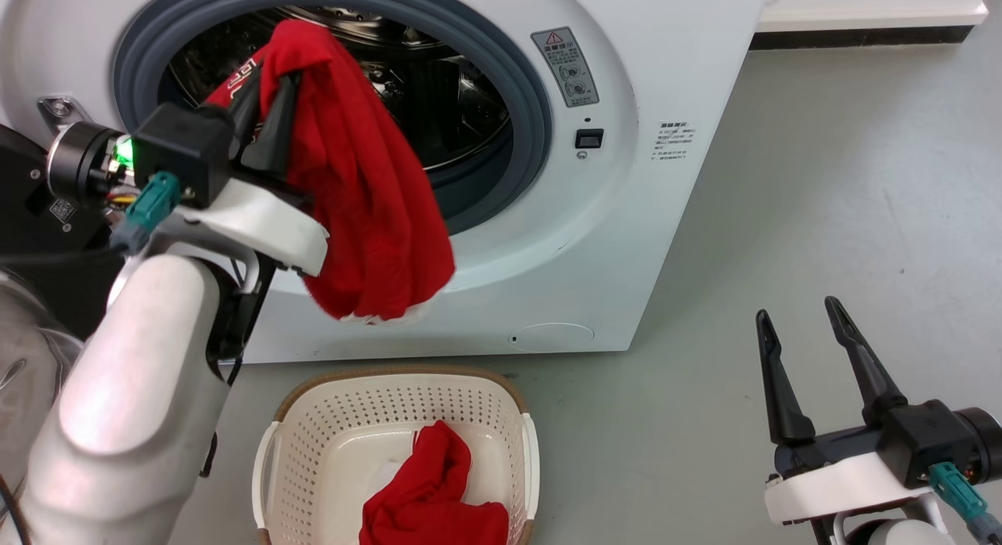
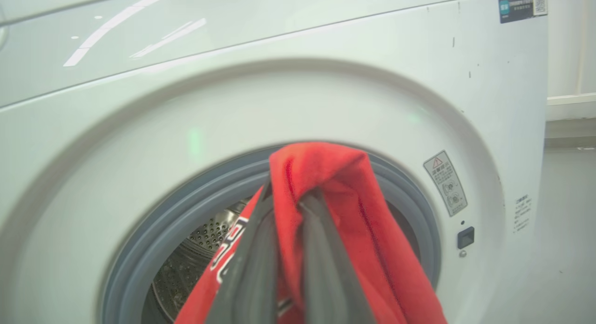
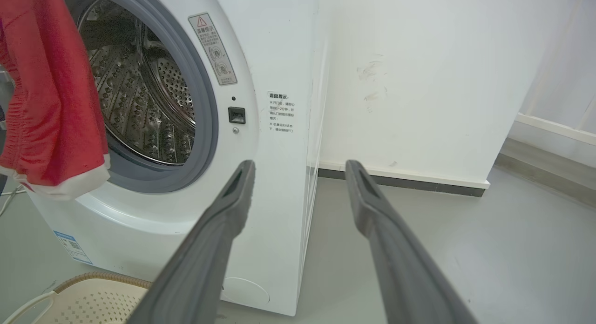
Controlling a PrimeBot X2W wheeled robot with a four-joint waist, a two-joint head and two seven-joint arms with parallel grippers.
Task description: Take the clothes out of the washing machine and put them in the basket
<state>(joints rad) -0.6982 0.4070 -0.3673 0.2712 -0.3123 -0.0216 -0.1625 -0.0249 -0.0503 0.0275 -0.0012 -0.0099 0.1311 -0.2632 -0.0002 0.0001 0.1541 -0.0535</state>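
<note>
Left fingers (image 1: 279, 122) pinch red garment (image 1: 376, 200), long axis vertical, hanging before washing machine (image 1: 626, 59); right fingers (image 1: 779, 388) apart, empty.

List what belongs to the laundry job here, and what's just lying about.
Job: washing machine, red garment gripped by left claw, second red garment inside basket.
Just there: warning sticker, printed notice, open right claw.

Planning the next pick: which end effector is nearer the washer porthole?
Left. The left end effector is at the porthole, gripping a red garment; right end effector is open, far off right.
</note>
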